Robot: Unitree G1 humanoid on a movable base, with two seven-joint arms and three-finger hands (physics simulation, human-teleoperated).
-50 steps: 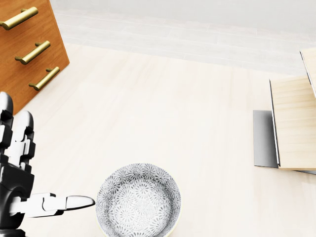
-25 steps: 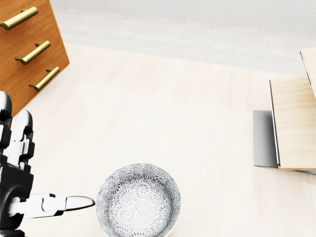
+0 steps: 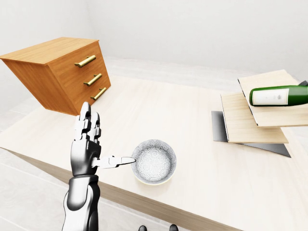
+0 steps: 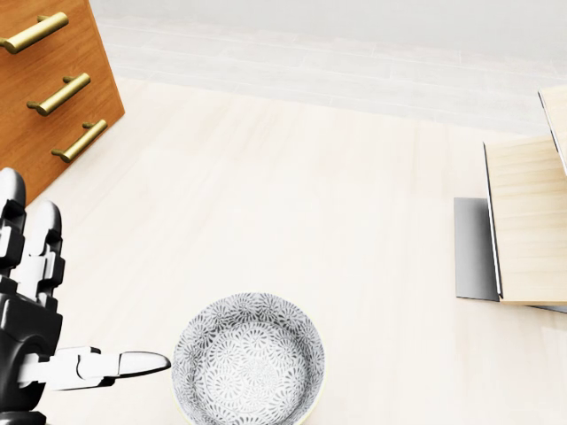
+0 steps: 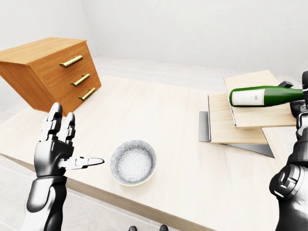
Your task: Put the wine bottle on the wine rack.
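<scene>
Wine bottle (image 5: 262,95) lies level over the wine rack (image 5: 245,120), neck toward the right hand (image 5: 304,103), grip unclear; left hand (image 5: 55,149) open.

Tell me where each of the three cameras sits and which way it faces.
Head view: on the head, looking down at the table; bowl, drawer unit, only the left hand shows.
Left-eye view: head-mounted, looking across; left hand, wine bottle over the wine rack.
Right-eye view: same, plus the right hand at the bottle's neck.
All three share the bowl and drawers.
</scene>
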